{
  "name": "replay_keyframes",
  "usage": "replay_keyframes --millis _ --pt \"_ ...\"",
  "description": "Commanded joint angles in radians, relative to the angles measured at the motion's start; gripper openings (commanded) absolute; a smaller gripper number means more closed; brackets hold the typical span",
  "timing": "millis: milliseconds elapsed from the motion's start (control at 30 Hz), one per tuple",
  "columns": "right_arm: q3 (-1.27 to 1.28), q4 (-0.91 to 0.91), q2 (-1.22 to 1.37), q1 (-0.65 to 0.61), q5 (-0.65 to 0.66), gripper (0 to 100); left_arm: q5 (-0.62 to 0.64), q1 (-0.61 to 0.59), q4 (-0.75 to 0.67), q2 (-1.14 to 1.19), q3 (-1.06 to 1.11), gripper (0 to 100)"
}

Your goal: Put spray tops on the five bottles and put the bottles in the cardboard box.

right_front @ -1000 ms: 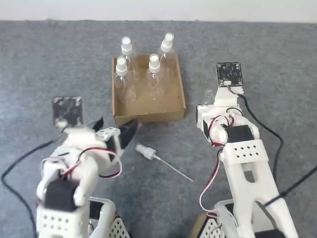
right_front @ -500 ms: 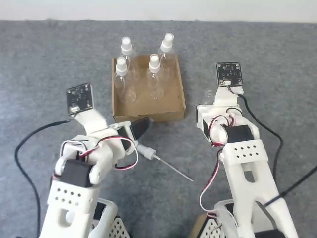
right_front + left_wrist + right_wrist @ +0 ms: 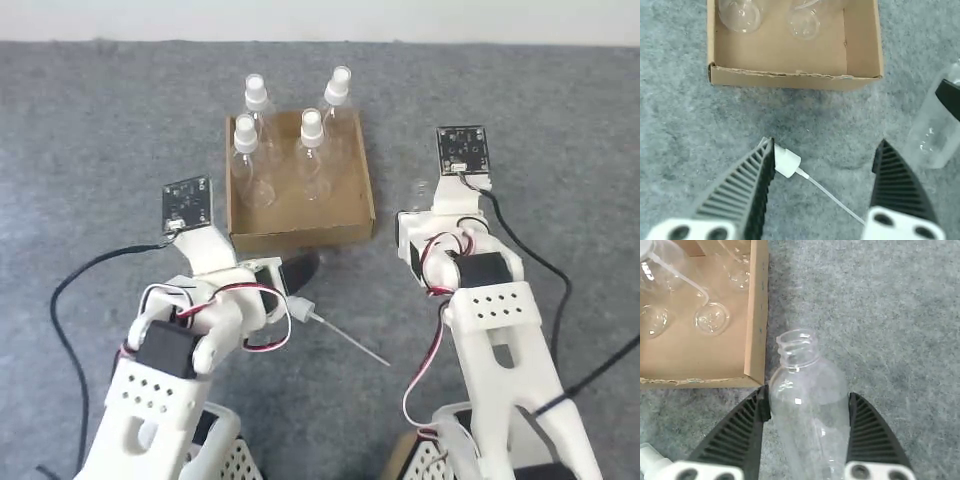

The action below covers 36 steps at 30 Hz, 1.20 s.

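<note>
1. closing on the spray top (image 3: 787,162) looks like the step in hand. it lies on the carpet (image 3: 680,125) just in front of the box (image 3: 790,80), close by one finger of the left gripper (image 3: 826,147), whose jaws stand wide apart.
2. centre the white head between the jaws, not the thin tube, then squeeze gently.
3. the right gripper (image 3: 807,395) is clamped on the open bottle (image 3: 810,415) beside the box. hold it steady so the tube can go into the neck.

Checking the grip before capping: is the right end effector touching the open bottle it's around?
Touching. The right wrist view shows the right end effector closed on the uncapped bottle, both jaws pressed flat against its sides with no gap.
</note>
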Motion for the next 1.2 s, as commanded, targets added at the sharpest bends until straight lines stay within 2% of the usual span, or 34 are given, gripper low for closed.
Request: replay_keyframes --millis 0,133,300,700,800,933,1167 --pt "-0.015 -0.022 -0.036 0.012 -0.009 11.6 0.021 0.003 0.020 0.006 -0.012 26" --pt "-0.014 -0.022 -0.036 0.012 -0.008 11.6 0.018 0.003 0.014 0.006 -0.012 18" --pt "-0.014 -0.022 -0.036 0.012 -0.008 11.7 0.018 0.003 0.014 0.040 -0.016 19" --pt "-0.014 -0.021 -0.036 0.012 -0.006 11.7 0.021 0.009 0.118 0.640 -0.280 20" --pt "-0.014 -0.021 -0.036 0.012 -0.005 11.7 0.023 0.009 0.081 0.746 -0.300 20" --pt "-0.014 -0.021 -0.036 0.012 -0.005 11.7 0.118 0.023 0.000 0.839 -0.297 20" --pt "-0.014 -0.021 -0.036 0.012 -0.005 11.7 0.187 0.064 -0.069 0.891 -0.295 20"
